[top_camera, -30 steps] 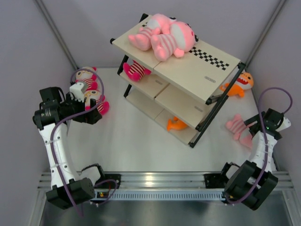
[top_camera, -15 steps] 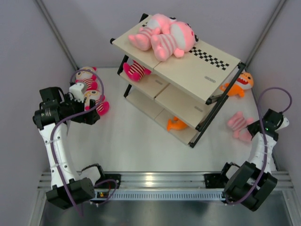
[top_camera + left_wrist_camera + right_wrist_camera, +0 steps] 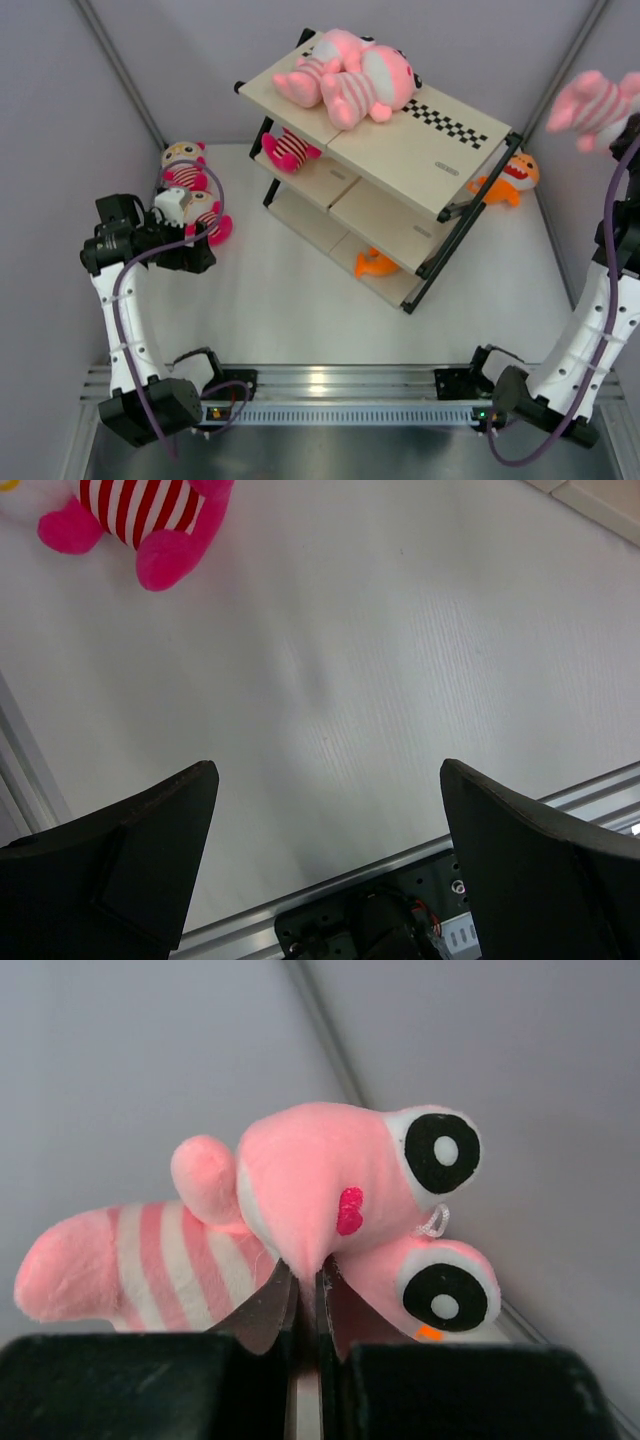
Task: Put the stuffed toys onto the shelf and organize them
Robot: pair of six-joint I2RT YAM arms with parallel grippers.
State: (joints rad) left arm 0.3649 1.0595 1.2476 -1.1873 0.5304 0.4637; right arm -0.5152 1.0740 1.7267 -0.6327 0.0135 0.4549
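Pale-pink striped plush toy (image 3: pixel 330 1200), pinched by a thin fold in the right gripper (image 3: pixel 305 1295), could slip before reaching the black-framed cream shelf (image 3: pixel 400 150). Left gripper (image 3: pixel 325 870): spread, empty.

White table (image 3: pixel 300 300); aluminium rail (image 3: pixel 340 382) at near edge; grey walls (image 3: pixel 180 50), possibly fabric.

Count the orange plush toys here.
2. One orange toy lies on the table beside the right end of the shelf; another orange toy sits on its bottom board. Boards may hide more.
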